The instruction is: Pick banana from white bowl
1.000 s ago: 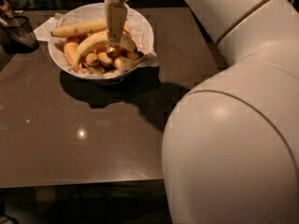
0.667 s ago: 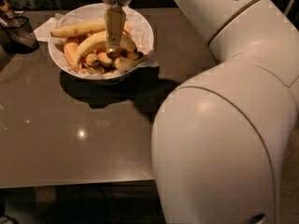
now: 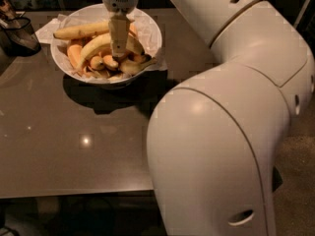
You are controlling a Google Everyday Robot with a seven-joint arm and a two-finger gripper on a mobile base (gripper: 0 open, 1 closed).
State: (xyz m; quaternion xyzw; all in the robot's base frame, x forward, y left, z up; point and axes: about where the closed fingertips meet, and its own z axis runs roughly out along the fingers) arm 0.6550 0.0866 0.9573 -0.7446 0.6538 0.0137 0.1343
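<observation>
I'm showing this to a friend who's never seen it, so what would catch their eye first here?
The robot's bulky white arm fills the right and foreground. Beyond it, left of centre toward the back of the dark table, sits the white bowl, paper-lined and heaped with bananas. The gripper reaches down into the bowl, right at the large curved banana.

banana [image 3: 97, 44]: pale yellow, strongly curved, lying arched in bowl centre | bowl [image 3: 153, 36]: white, deep, paper-lined, standing upright | gripper [image 3: 118, 54]: hanging straight down at banana's middle

The gripper [image 3: 118, 56] points straight down, arm [image 3: 221, 132] reaching forward.
</observation>
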